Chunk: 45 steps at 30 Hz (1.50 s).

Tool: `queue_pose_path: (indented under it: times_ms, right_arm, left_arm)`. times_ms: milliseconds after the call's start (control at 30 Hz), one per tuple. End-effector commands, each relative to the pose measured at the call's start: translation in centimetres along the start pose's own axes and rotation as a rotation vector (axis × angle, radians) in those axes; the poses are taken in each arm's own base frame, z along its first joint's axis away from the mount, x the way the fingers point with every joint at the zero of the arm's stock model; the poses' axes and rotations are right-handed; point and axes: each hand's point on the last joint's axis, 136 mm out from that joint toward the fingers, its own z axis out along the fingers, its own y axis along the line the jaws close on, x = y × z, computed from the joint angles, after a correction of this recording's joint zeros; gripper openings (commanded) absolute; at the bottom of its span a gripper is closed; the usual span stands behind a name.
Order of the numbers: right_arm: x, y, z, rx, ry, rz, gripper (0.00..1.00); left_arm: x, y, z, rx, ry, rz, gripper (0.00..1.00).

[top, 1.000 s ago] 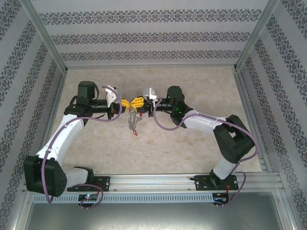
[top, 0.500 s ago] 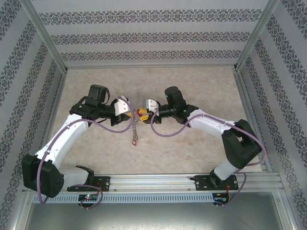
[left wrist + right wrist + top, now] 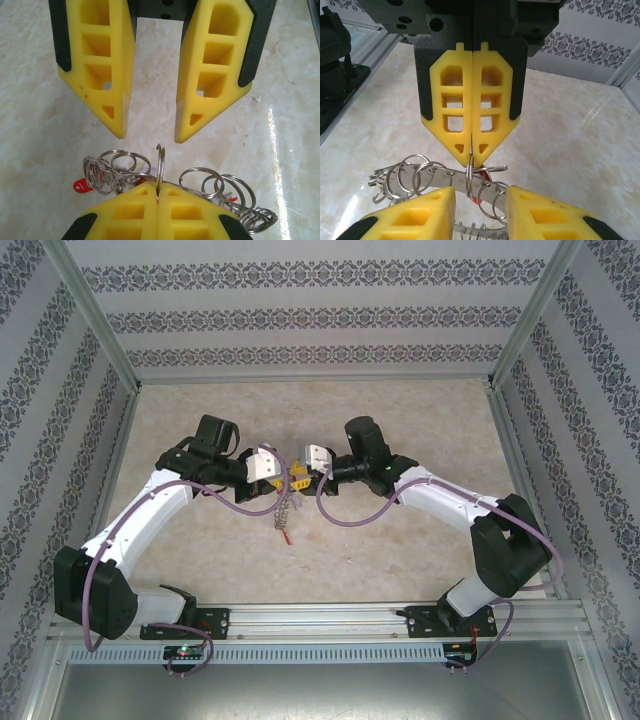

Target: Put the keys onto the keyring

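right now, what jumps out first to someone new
Two yellow-fingered grippers face each other tip to tip over the table: the left gripper shut on one upright loop of the keyring, the right gripper open just opposite. The rest of the keyring spreads in a silver tangle, a red key at its left end in the left wrist view.

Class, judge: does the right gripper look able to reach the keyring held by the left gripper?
Probably yes: the open right gripper faces the keyring, pinched upright in the left gripper, with nothing between.
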Motion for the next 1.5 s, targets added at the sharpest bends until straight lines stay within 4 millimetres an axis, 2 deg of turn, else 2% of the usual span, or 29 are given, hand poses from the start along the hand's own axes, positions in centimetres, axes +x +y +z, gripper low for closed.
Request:
queue_pose_path:
  times_ms: [0, 400, 533, 867, 1000, 1067, 1167, 1200, 1267, 1300, 1467]
  right_arm:
    - [-1.7, 0.2, 0.3, -0.030, -0.032, -0.039, 0.32]
    - [-1.3, 0.4, 1.4, -0.059, -0.023, -0.014, 0.25]
    - [-1.0, 0.6, 1.5, -0.066, -0.015, -0.002, 0.17]
    - [-0.5, 1.0, 1.7, -0.076, -0.005, 0.016, 0.16]
    - [-0.7, 1.0, 1.7, -0.084, -0.012, 0.024, 0.02]
    - [-0.9, 0.9, 1.7, -0.085, -0.023, 0.028, 0.00]
    - [-2.2, 0.2, 1.2, -0.073, -0.086, 0.058, 0.00]
    - [-2.9, -0.1, 1.0, -0.065, -0.111, 0.060, 0.00]
    - [-4.3, -0.5, 0.6, -0.045, -0.151, 0.061, 0.00]
    - [-4.9, -0.8, 0.4, -0.035, -0.173, 0.058, 0.00]
    - [-8.2, -1.5, -0.7, -0.005, -0.282, 0.056, 0.00]
  left_arm:
    - [-1.6, -0.3, -0.5, 0.022, -0.041, 0.039, 0.00]
    - [-1.8, -0.2, -0.5, 0.020, -0.043, 0.032, 0.00]
    - [-1.9, -0.1, -0.6, 0.014, -0.050, 0.030, 0.00]
    - [-2.3, 0.1, -0.6, 0.008, -0.071, 0.016, 0.00]
    - [-2.4, 0.1, -0.7, 0.005, -0.074, 0.013, 0.00]
    - [-2.4, 0.3, -0.7, -0.001, -0.078, 0.006, 0.00]
    - [-2.8, 0.9, -1.0, -0.022, -0.113, -0.026, 0.00]
    - [-3.0, 1.0, -1.3, -0.021, -0.139, -0.036, 0.04]
    - [-3.4, 1.3, -1.9, -0.031, -0.194, -0.055, 0.18]
    - [-3.5, 1.3, -2.1, -0.041, -0.209, -0.057, 0.21]
    - [-3.6, 1.6, -2.4, -0.063, -0.240, -0.070, 0.23]
